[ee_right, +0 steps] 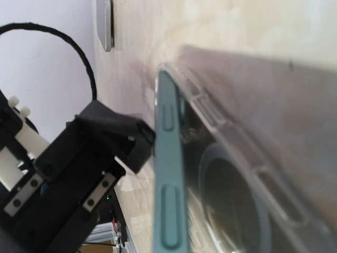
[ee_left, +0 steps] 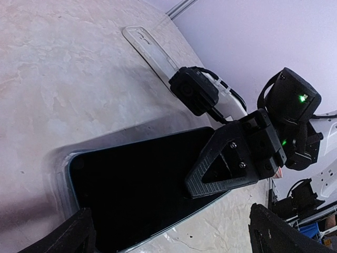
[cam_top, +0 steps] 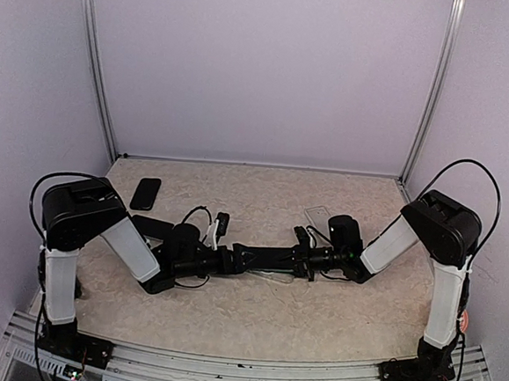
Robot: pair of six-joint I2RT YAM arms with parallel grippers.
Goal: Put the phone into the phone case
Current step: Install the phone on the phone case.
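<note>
**One phone edge is not yet in the case**

Two risks are here, I think. The phone point(ee_left: 137, 195) lies in the middle of the table point(ee_left: 63, 63), on the clear case point(ee_right: 237, 195). In the right wrist view its long edge stands up from the case wall, so it looks not fully seated. If the right gripper point(ee_left: 194, 185) pushes off-centre, the phone can tip or slide out. The thin case can also slip on the smooth table. The right gripper has its fingers closed on the phone's edge. The left gripper point(ee_left: 171, 234) has its fingers point(ee_left: 71, 234) wide apart, one on each side of the phone's left end. Whether they touch it, I cannot tell.
</note>
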